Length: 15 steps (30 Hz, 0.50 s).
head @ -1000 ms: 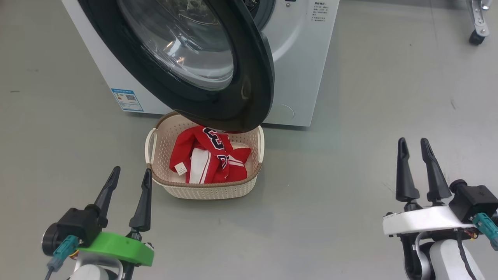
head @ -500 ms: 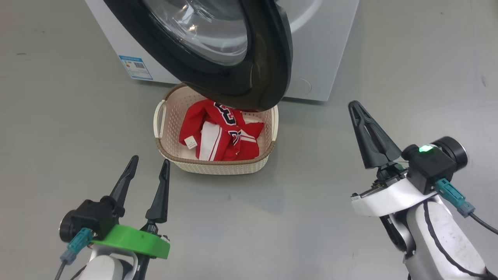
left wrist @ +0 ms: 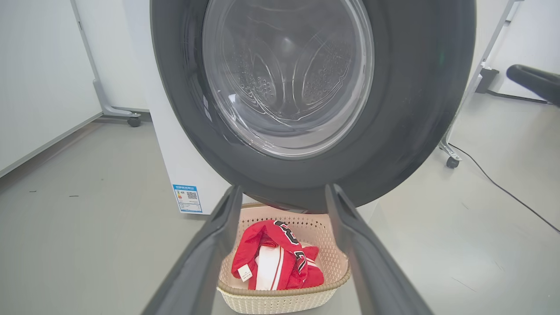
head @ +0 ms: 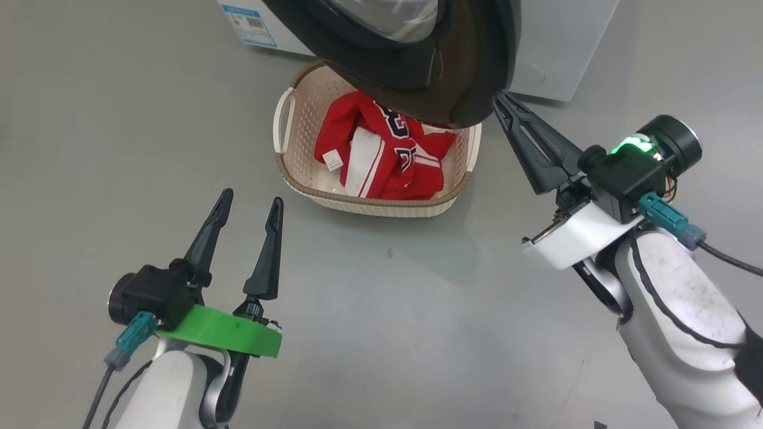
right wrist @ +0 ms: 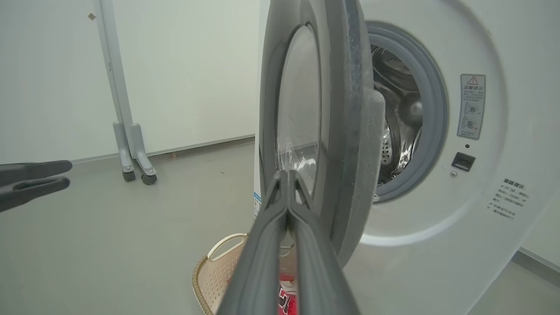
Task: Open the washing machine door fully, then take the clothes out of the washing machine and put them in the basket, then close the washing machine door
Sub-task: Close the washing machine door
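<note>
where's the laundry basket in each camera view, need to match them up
Head view: basket top centre, under the lower edge of the door.
Left wrist view: basket bottom centre, between the fingers of the open left gripper.
Right wrist view: basket bottom, left of centre, partly behind the shut right gripper.
Shared landmark: the black-rimmed door above it.
</note>
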Available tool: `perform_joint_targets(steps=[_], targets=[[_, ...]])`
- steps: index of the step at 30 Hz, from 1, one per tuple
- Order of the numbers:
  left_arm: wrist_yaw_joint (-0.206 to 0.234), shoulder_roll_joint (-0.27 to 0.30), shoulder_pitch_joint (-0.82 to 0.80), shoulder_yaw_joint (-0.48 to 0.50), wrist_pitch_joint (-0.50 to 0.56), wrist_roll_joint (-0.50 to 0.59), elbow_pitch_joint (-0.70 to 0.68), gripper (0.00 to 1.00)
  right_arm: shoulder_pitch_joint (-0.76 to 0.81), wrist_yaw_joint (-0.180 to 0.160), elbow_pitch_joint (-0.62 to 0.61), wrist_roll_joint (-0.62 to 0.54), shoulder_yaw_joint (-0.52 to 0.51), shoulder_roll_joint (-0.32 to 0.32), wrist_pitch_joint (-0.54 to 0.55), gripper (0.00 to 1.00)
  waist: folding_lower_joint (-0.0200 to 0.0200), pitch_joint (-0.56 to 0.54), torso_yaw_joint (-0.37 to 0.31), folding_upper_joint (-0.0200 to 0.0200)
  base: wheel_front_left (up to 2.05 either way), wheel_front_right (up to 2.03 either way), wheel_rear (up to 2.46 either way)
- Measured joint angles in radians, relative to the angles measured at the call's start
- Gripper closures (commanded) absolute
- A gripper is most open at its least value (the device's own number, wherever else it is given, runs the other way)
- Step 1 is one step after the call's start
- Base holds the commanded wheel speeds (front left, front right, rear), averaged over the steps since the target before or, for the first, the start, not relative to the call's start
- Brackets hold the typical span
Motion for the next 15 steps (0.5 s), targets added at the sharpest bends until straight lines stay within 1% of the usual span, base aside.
perform_joint_targets(steps=[9,15], targets=[[0.0,-0.012,-0.045,-0.015,0.0,-0.003,0.003,0.0,-0.138,0.0,0.058,0.041,0.014,-0.045,0.018,1.0,0.0,0.089,0.066,0.0,0.0,0.0,0.0],[0.0,-0.023,-0.061,-0.015,0.0,-0.003,0.007,0.0,-0.18,0.008,0.111,0.078,-0.027,-0.053,0.002,1.0,0.0,0.129,0.099,0.0,0.0,0.0,0.0]])
